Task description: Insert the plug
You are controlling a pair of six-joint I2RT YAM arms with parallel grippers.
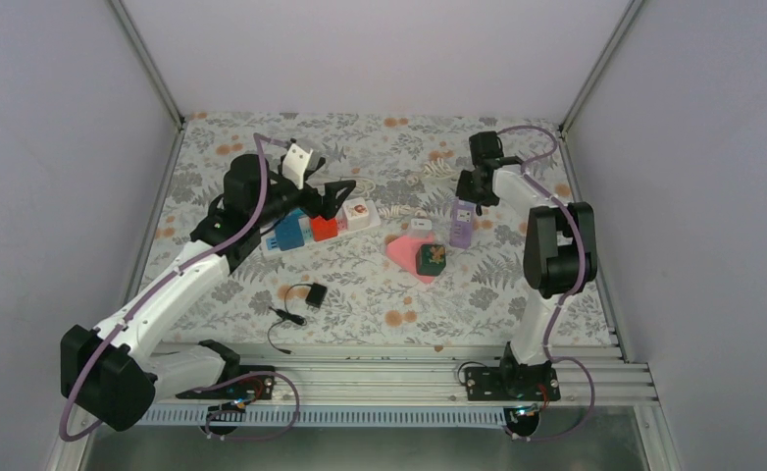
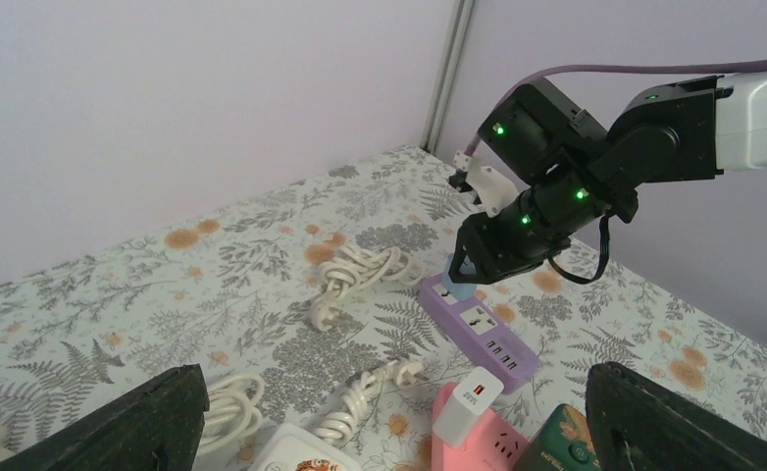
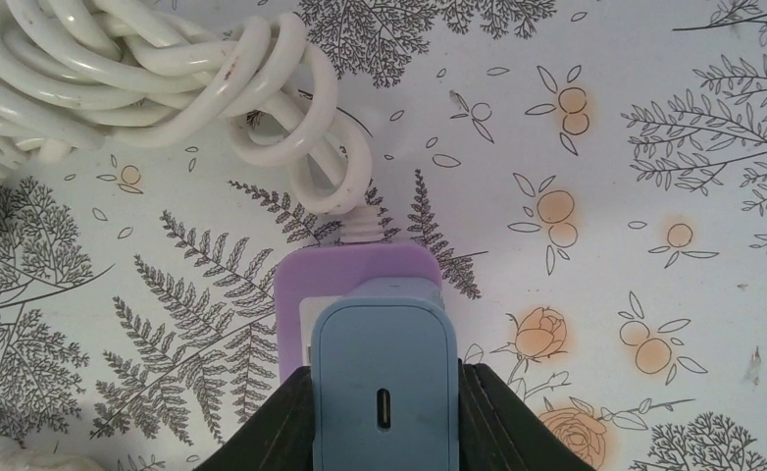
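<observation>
plug (image 3: 387, 392) atop power strip (image 3: 301, 294) end; cable coil (image 3: 154, 88) behind

Lab test booth: blank white walls (image 1: 380, 49), aluminium mounting rail (image 1: 389, 378), floral-clothed table (image 1: 360, 285).

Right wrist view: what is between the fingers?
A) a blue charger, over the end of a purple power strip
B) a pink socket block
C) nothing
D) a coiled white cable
A: the right gripper is shut on the blue charger, which sits over the end of the purple power strip; the white cable lies coiled on the table beyond it, outside the fingers.
</observation>
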